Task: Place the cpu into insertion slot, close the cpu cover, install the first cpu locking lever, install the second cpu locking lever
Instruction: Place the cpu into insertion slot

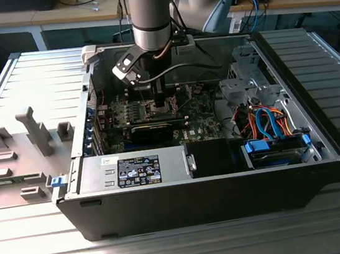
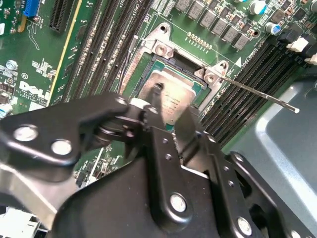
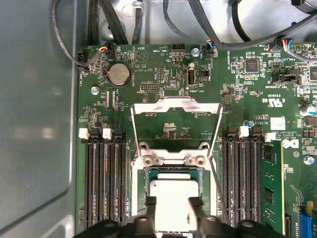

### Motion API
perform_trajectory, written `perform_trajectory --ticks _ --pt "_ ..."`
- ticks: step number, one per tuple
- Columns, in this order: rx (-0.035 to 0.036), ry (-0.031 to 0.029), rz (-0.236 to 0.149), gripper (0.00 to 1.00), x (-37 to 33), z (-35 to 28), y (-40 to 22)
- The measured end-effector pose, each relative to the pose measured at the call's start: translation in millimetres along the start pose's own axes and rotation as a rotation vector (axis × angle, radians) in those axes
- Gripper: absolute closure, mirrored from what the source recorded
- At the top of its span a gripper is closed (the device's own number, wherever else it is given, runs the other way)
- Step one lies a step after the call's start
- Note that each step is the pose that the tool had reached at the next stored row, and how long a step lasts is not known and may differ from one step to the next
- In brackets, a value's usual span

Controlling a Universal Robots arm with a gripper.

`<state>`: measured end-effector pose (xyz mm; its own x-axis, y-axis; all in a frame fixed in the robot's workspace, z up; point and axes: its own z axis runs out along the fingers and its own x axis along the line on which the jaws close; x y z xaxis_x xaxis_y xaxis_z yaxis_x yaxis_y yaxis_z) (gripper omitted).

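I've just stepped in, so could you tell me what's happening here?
The robot arm reaches into the open computer case, its claw right over the cpu, which looks seated in the insertion slot on the green board. The cpu cover stands flipped open, not yet closed.

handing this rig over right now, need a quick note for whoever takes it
Claw: down right over the cpu; whether it clamps the cpu cannot be told.
Cpu: lying flat within the insertion slot on the green board.
Cpu cover: open, tipped back away from the slot.
Locking lever: one thin rod sticks out free beside the slot, not latched.
Done: cpu is in the slot, seemingly seated.
Left: cover not closed; neither lever installed.
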<state>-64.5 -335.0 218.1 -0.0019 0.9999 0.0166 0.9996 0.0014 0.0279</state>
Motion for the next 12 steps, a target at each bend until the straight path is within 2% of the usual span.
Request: perform_trajectory --ticks 1,2,3,4,12 --pt "0.0000 0.0000 0.000 0.71 0.0 0.0 0.0" --pt "0.0001 0.0001 0.000 0.82 0.0 0.0 0.1" --pt "0.0001 0.0001 0.000 0.82 0.0 0.0 0.1" --pt "0.0002 0.0001 0.000 0.89 0.0 0.0 0.1" --pt "0.0015 0.0000 0.000 0.89 0.0 0.0 0.6"
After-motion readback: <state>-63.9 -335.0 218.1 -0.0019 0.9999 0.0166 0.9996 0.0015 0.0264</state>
